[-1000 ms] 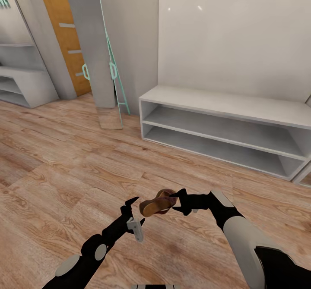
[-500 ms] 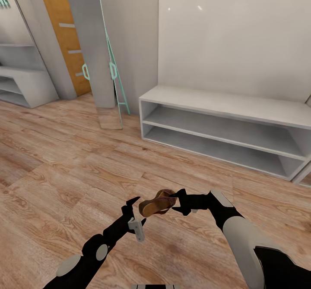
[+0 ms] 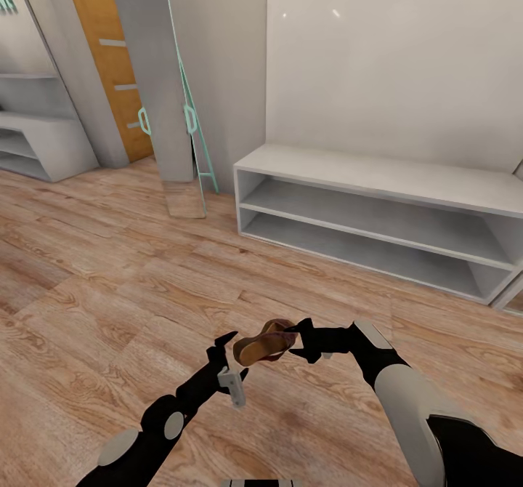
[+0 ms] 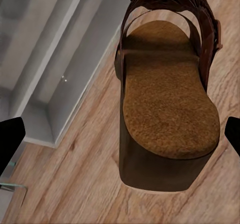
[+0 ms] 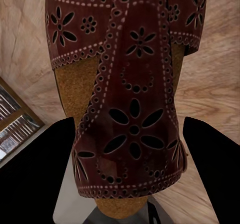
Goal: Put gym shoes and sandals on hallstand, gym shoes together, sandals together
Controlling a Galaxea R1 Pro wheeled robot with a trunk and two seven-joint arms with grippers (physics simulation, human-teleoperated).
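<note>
Since a second ago the left gripper (image 3: 231, 349) has crept slightly right, jaws spread and empty, beside the sandal (image 3: 265, 343). The right gripper (image 3: 299, 341) clamps the sandal's perforated dark-red strap end, holding its grainy cork-like insole above the wood-plank floor (image 3: 109, 283). The smooth pale rack (image 3: 378, 174) stands beyond.
</note>
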